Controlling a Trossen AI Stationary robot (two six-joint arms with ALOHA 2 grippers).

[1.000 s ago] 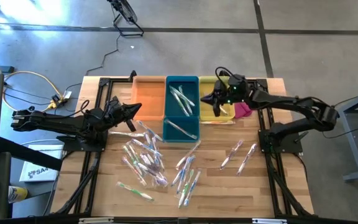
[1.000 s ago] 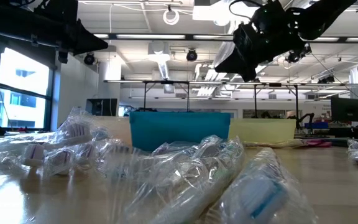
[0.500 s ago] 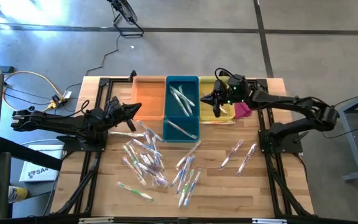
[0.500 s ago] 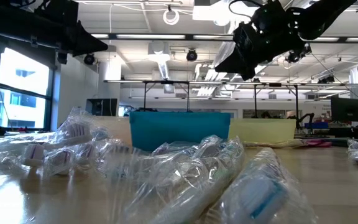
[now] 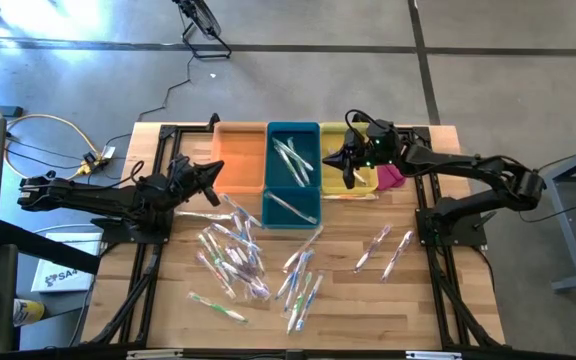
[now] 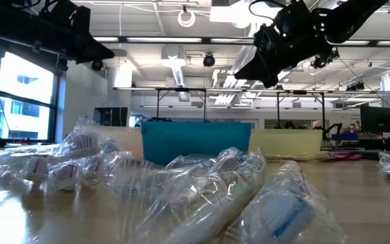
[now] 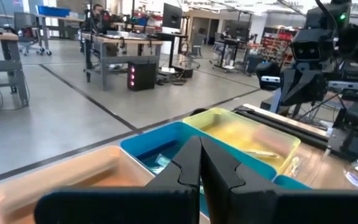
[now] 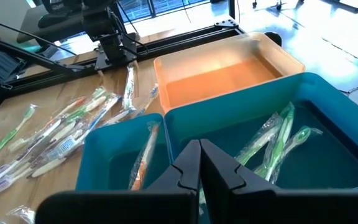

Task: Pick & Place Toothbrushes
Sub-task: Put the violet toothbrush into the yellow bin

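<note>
Wrapped toothbrushes (image 5: 236, 252) lie loose on the wooden table, with more near the middle (image 5: 303, 282) and two to the right (image 5: 388, 248). Several lie in the blue bin's far compartment (image 5: 293, 155) (image 8: 278, 140), and one lies in its near compartment (image 5: 290, 205) (image 8: 145, 158). My left gripper (image 5: 221, 170) (image 7: 199, 142) hovers shut and holds nothing, by the orange bin's (image 5: 240, 155) left side. My right gripper (image 5: 328, 160) (image 8: 199, 146) hangs shut and holds nothing, above the border of the blue and yellow bins (image 5: 348, 165).
Three bins stand side by side at the table's far edge: orange, blue, yellow. A pink cloth (image 5: 392, 176) lies right of the yellow bin. Black frame rails (image 5: 148, 270) run along both sides of the table. Bare wood shows at the near right.
My left gripper has swung its tip a little toward the table's far edge while staying shut and in place. The right arm and the toothbrushes have kept still.
</note>
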